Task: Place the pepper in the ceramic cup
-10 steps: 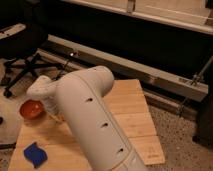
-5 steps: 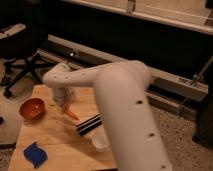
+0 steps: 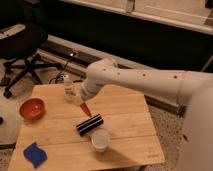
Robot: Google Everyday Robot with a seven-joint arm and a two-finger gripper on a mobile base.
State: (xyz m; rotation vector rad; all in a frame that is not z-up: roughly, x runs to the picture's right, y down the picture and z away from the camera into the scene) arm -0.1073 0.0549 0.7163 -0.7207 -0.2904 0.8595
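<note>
Camera view: since half a second ago the gripper (image 3: 82,102), jaws clenched on the pepper (image 3: 86,109), has shifted right over the table (image 3: 125,117), the ceramic cup (image 3: 100,139) now at the pepper's 5 o'clock, so transport is under way and the drop is pending.

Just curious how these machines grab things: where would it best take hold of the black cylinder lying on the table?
I'd grip the black cylinder around its middle, from straight above, across its narrow width: it lies on its side, slanted. The gripper hovers just behind it, the pepper at its tip.
</note>
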